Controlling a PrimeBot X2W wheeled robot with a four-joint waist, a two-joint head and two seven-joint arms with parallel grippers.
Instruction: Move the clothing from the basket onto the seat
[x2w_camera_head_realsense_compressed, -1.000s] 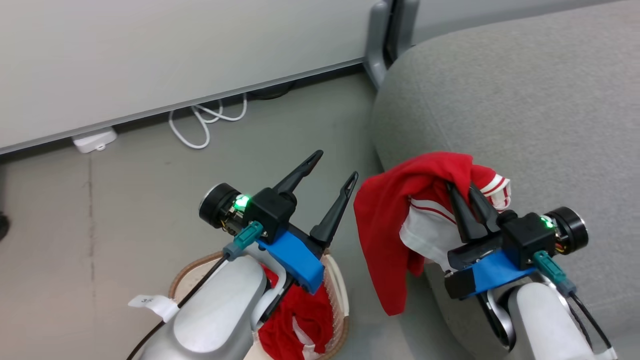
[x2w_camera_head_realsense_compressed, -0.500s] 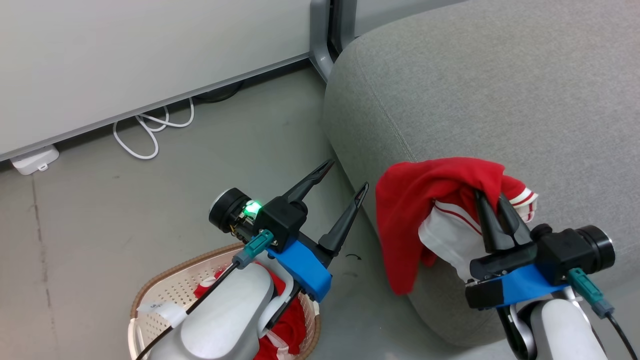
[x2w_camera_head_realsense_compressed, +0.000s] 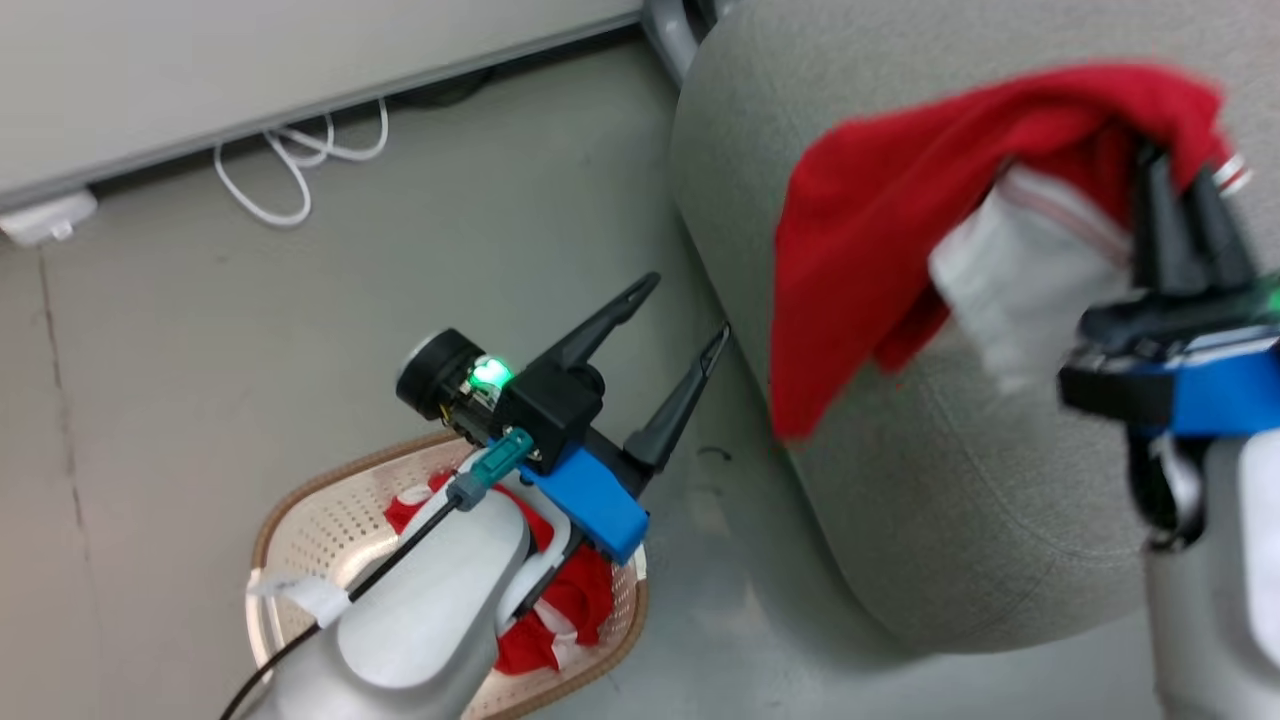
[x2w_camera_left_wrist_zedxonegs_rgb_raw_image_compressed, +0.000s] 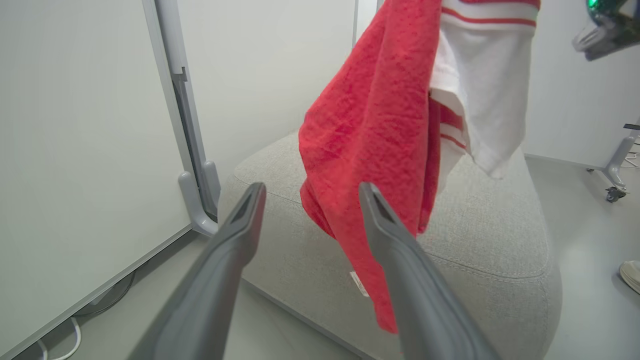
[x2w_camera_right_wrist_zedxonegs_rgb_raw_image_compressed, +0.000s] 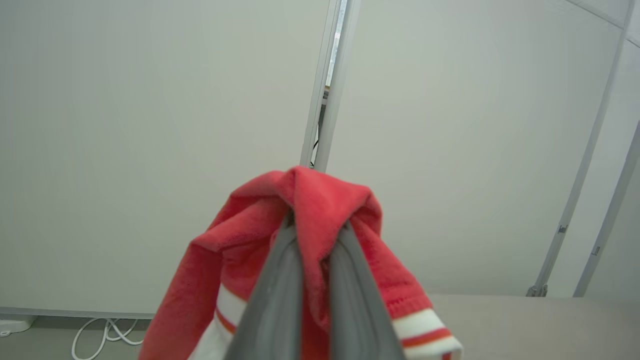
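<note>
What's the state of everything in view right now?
held garment, hanging in the air over the seat edge
second garment, bunched in the basket
basket, upright on the floor
left end effector, open, empty
right end effector, shut on held garment

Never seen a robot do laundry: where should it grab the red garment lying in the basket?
Probably a raised fold of the red garment, pinched from straight above: it lies crumpled low inside the basket, whose walls block any sideways approach.
</note>
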